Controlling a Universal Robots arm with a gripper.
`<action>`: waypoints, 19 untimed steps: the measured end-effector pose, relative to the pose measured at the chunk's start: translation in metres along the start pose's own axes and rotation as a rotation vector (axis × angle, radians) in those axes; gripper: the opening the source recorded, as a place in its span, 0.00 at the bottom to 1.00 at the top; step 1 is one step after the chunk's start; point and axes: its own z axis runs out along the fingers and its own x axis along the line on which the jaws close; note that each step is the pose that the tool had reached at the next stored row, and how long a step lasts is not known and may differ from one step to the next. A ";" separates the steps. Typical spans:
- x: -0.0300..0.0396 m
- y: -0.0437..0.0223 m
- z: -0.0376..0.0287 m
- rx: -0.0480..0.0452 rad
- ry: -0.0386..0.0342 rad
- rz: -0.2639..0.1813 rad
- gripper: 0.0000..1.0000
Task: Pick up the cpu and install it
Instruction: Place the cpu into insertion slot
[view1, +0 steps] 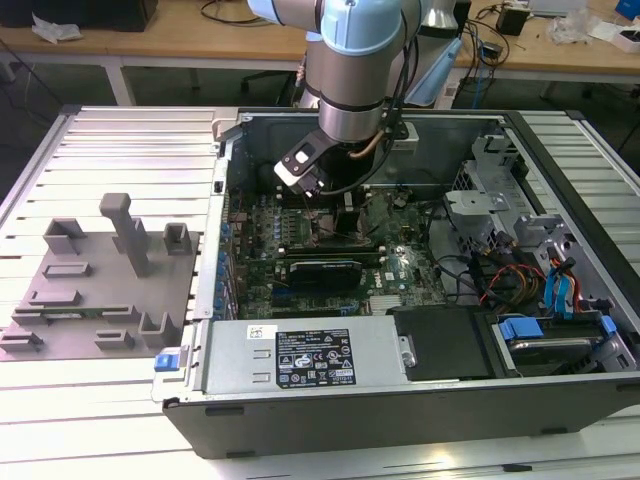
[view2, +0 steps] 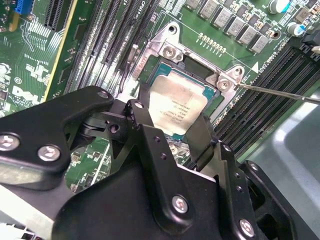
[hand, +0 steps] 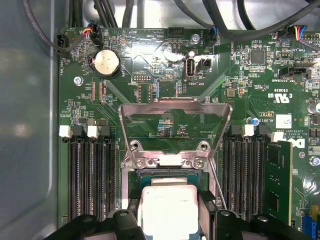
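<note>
The claw (view2: 174, 114) gripped the cpu (view2: 178, 100) by two opposite edges, open just to its width; the chip lay at the open socket (view2: 167, 50), seated or just above, I could not tell.

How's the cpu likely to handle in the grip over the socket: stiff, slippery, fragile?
Probably stiff: the cpu sits flat in the gripper, unbent. Its smooth metal top suggests slippery edges. Thin and small, so likely light.
</note>
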 end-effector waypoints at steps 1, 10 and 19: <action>0.0000 0.0000 -0.0001 0.0000 0.0000 0.000 0.53; -0.0001 0.0004 -0.0013 0.0004 -0.0007 0.031 0.53; 0.0000 0.0011 -0.0010 0.0006 -0.0008 0.048 0.53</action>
